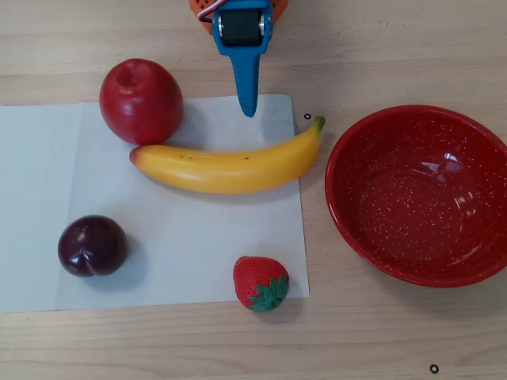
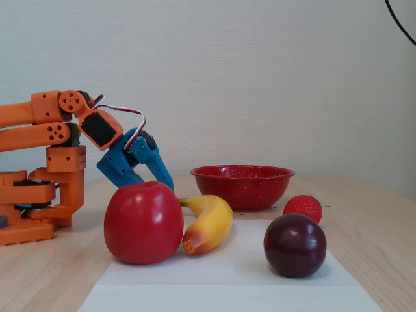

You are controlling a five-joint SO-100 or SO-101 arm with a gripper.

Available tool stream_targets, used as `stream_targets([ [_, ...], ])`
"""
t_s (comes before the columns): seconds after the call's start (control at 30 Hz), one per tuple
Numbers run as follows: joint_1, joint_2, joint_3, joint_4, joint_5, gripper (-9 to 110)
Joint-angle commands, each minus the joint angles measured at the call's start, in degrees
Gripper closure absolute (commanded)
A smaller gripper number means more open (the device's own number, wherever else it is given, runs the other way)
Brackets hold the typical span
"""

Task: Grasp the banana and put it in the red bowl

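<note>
Overhead view first. Banana point(image 1: 230, 165) lies on white paper sheets point(image 1: 190, 253), long, curved, glossy yellow w/ few dark specks; orange-red end at left, just beside the red apple point(image 1: 141, 100), green stem tip at right, pointing to the red bowl point(image 1: 420, 194). Bowl is round, glossy, red w/ fine white speckles, stands on bare wood table point(image 1: 380, 47) right of the paper, apart from banana tip. Apple is smooth and shiny, w/ dimple on top. Dark purple plum point(image 1: 92, 245) near left on paper, round w/ a crease. Strawberry point(image 1: 260, 283) w/ green leaves sits at near edge of paper. Gripper point(image 1: 249, 107) comes from far edge as one blue plastic tapered finger over the paper, its tip just on far side of the banana; only this one finger shows, so I cannot tell if it is released or clenched.

Fixed view, low from the side. Orange arm point(image 2: 45, 130) is folded at left, w/ white-red wire; blue gripper point(image 2: 162, 179) slants down behind the apple point(image 2: 143, 222), tip hidden, state also not clear, nothing seen in it. Banana point(image 2: 208, 224) shows its orange-red end to the camera, beside the apple. Bowl point(image 2: 242, 185) is far behind, w/ flared rim. Plum point(image 2: 294, 245) near right, strawberry point(image 2: 303, 208) behind it.
</note>
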Motion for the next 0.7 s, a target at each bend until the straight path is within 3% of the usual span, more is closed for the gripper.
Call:
stream_targets([
  [0.0,-0.97,-0.53,-1.41,-0.79,1.41,101],
  [0.4,-1.41,-9.67,-23.82,15.64,0.88,101],
  [0.67,-3.16,-21.62,-36.39,18.9,2.81,101],
])
